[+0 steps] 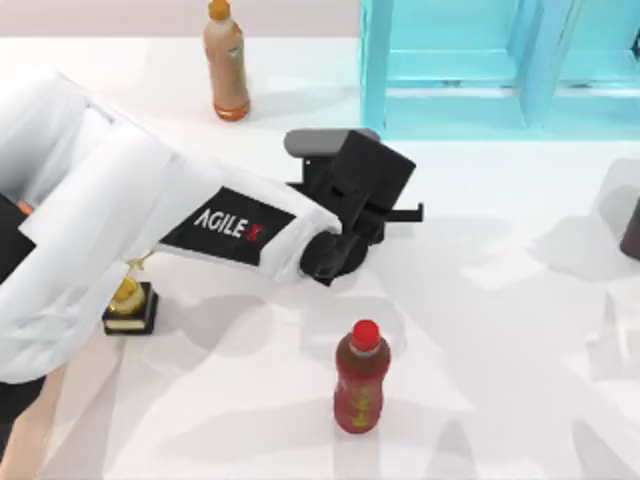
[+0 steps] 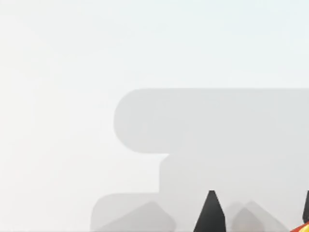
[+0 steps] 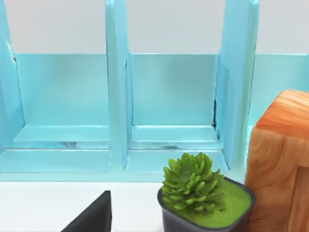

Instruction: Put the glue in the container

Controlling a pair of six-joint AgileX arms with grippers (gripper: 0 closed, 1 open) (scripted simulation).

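Our left arm, lettered AgileX, reaches from the left edge of the top view to the middle of the white surface (image 1: pixel 480 330). In its wrist view the left claw (image 2: pixel 258 217) hangs spread above bare surface and grey shadow, its two dark fingertips (image 2: pixel 210 215) well apart at the bottom of the frame. A sliver of yellow and red (image 2: pixel 301 227) sits in that view's lower right corner, just beside the far tip; too little of it shows for us to tell whether it is the glue. The container (image 1: pixel 35 425) appears as a salmon strip at the lower left of the top view, tucked under the arm. Near it, left of centre, a gold trophy (image 1: pixel 128 300) stands on a black base. A red-capped bottle (image 1: pixel 362 385) stands upright below centre, and an orange-brown bottle (image 1: pixel 227 62) stands at the upper edge, left of the cyan shelf (image 1: pixel 450 80) in the upper right. A dark object (image 1: pixel 632 230) is cut off by the right edge. The right claw (image 3: pixel 94 217) shows as a dark wedge at the bottom of its wrist view, facing the shelf, with a potted succulent (image 3: pixel 200 191) and a wooden block (image 3: pixel 280 159) beside it; we cannot tell its state.
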